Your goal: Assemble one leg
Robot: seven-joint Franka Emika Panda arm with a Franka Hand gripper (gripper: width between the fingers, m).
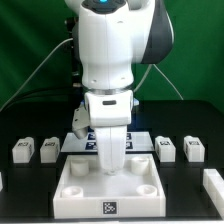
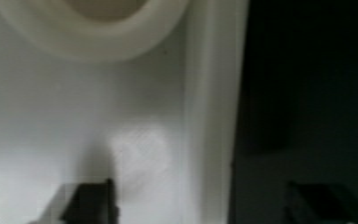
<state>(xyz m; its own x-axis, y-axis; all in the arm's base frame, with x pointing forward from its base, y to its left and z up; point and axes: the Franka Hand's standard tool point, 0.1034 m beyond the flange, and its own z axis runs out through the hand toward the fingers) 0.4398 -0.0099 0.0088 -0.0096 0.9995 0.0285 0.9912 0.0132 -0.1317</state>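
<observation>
The large white panel (image 1: 110, 190) with round corner sockets lies at the front of the table. My gripper (image 1: 110, 166) is lowered onto the panel's far side, near its rear edge. In the wrist view the gripper (image 2: 199, 198) is open, with its two dark fingertips (image 2: 91, 200) far apart. One is over the white panel (image 2: 87, 110) and the other over the dark table. A round socket (image 2: 105, 15) shows ahead. Nothing is between the jaws but the panel's edge. Small white tagged legs stand apart on the table, two at the exterior view's left (image 1: 22, 150) and two at its right (image 1: 166, 147).
The marker board (image 1: 82, 140) lies behind the panel, partly hidden by the arm. Another white block (image 1: 214, 183) sits at the exterior view's right edge. The table is black and a green wall stands behind it.
</observation>
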